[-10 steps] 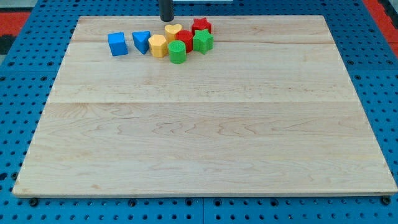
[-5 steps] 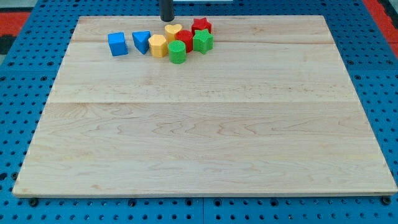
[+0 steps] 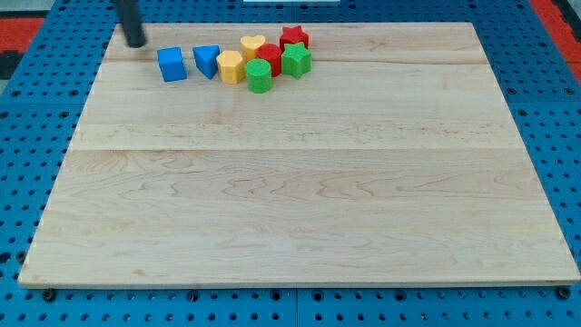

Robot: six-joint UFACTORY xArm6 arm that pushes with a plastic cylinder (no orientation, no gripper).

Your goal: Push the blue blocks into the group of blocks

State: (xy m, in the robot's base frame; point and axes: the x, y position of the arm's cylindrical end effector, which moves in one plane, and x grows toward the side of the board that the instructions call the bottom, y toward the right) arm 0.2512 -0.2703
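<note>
The rod is seen at the upper left of the frame, and my tip (image 3: pixel 135 44) rests near the board's top-left corner, up and to the left of the blue cube (image 3: pixel 172 64) with a clear gap between them. No fingers are carried — only the bare rod end is shown.

The blue cube lies at the upper left of the wooden board (image 3: pixel 300 182), its faces roughly square to the board's edges, so no long axis can be made out. Just to its right, apart from it, the blue triangular block (image 3: pixel 207 60) is placed with its narrow end pointing toward the frame's bottom.

The blue triangular block sits just beside the yellow hexagonal block (image 3: pixel 230 67) — the leftmost of the group. In the cluster are also found a yellow heart (image 3: pixel 252 45), a green cylinder (image 3: pixel 259 76), a red block (image 3: pixel 270 58), a red star (image 3: pixel 293 37) and a green star (image 3: pixel 296 60), packed closely together.
</note>
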